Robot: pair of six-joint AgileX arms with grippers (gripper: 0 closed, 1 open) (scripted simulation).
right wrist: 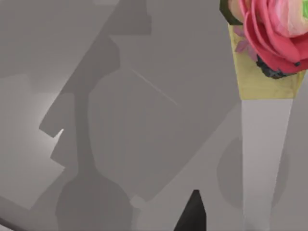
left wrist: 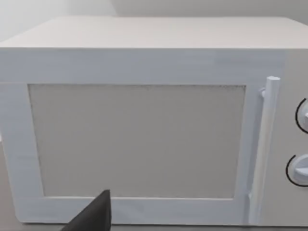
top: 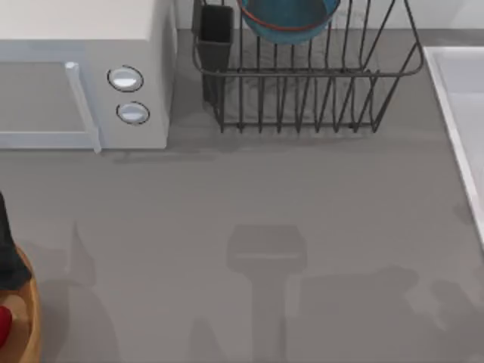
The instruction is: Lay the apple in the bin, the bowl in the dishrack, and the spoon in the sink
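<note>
Fingers show as a single dark tip on each arm, so whether the left pair is open or closed cannot be told. In the left wrist view, one dark fingertip (left wrist: 98,211) of the left gripper (left wrist: 94,219) pokes up in front of a white microwave (left wrist: 144,134). It faces the microwave's grey door panel, with the upright handle and two round knobs off to one side. In the right wrist view, one dark fingertip (right wrist: 192,211) of the right gripper (right wrist: 190,219) sits above the grey table (right wrist: 120,120), which is crossed by soft shadows. Close beside it is the spoon (right wrist: 264,144), a pale grey stem with a yellow band and a pink rose decoration. Whether it is held or lying loose cannot be told. From above, at the near left corner of the table (top: 265,197), the orange-brown bin (top: 26,302) is cut off by the edge. The red apple (top: 3,325) rests inside it, and a dark part of the left arm (top: 6,249) stands over the bin's rim. The middle of the table carries only grey shadows. At the far left stands the microwave. To its right at the far edge is the dark wire dishrack (top: 302,91), with a dark utensil cup (top: 215,34) on its left corner. The blue bowl (top: 291,19) sits inside the rack. Along the table's right side runs the pale sink (top: 461,98) with its raised white rim.
</note>
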